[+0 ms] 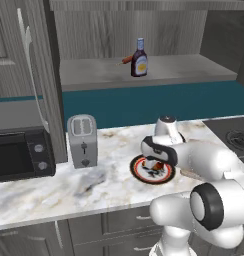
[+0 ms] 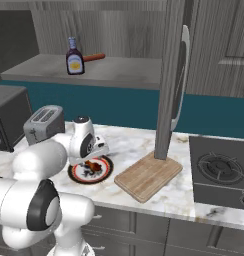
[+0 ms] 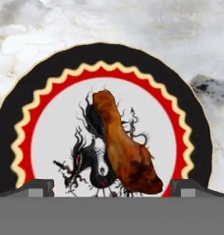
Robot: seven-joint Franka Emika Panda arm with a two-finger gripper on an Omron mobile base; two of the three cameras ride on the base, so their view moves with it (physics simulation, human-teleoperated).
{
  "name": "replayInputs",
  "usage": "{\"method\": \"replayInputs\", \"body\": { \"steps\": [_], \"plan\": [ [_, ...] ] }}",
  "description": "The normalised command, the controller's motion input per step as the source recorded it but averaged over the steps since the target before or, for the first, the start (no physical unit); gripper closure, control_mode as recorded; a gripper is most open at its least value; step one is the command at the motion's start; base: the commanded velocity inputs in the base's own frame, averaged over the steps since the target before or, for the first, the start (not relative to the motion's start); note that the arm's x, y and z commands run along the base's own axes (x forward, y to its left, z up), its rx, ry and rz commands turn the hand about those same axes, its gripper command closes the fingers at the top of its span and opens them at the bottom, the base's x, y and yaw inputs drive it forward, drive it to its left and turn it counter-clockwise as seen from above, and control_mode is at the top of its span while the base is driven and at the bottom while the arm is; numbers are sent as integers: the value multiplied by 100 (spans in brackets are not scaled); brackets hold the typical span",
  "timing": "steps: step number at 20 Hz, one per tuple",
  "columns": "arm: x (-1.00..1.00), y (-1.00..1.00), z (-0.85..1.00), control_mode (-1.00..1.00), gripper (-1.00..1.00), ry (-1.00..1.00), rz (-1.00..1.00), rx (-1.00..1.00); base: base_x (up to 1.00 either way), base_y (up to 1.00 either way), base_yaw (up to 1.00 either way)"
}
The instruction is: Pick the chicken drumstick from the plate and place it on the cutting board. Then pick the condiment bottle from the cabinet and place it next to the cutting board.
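The chicken drumstick [image 3: 125, 147] lies on the white centre of the plate [image 3: 22, 119], thick end toward the hand camera. My gripper [image 3: 113, 189] hangs open just above it, one fingertip on each side and neither touching it. From the base views the gripper [image 2: 97, 153] hovers over the plate [image 2: 75, 175] on the marble counter, with the drumstick [image 2: 93, 165] below it. To the plate's right lies the cutting board [image 2: 148, 176], bare. The condiment bottle [image 1: 139, 58] stands upright on the shelf of the cabinet [image 1: 94, 74]; in the right base view the bottle [image 2: 74, 56] is at upper left.
A thin red sausage-like stick [image 2: 94, 57] lies beside the bottle. A toaster [image 1: 82, 140] and a microwave [image 1: 19, 155] stand left of the plate. A stove [image 2: 221, 170] is right of the board. A tall grey door panel [image 2: 171, 90] stands behind the board.
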Motion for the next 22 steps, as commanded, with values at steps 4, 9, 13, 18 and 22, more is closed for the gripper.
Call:
{"method": "replayInputs", "body": {
  "steps": [4, 9, 13, 18, 22],
  "plan": [
    [17, 0, -18, -100, -100, 0, 1, 0, 0, 0, 0],
    [14, 0, -19, -100, -100, 0, 1, 0, 0, 0, 0],
    [13, 0, -19, -100, -100, 0, 1, 0, 0, 0, 0],
    [10, 0, -17, -100, -100, 0, 2, 0, 0, 0, 0],
    [10, 0, -17, -100, -100, 0, 2, 0, 0, 0, 0]
  ]
}}
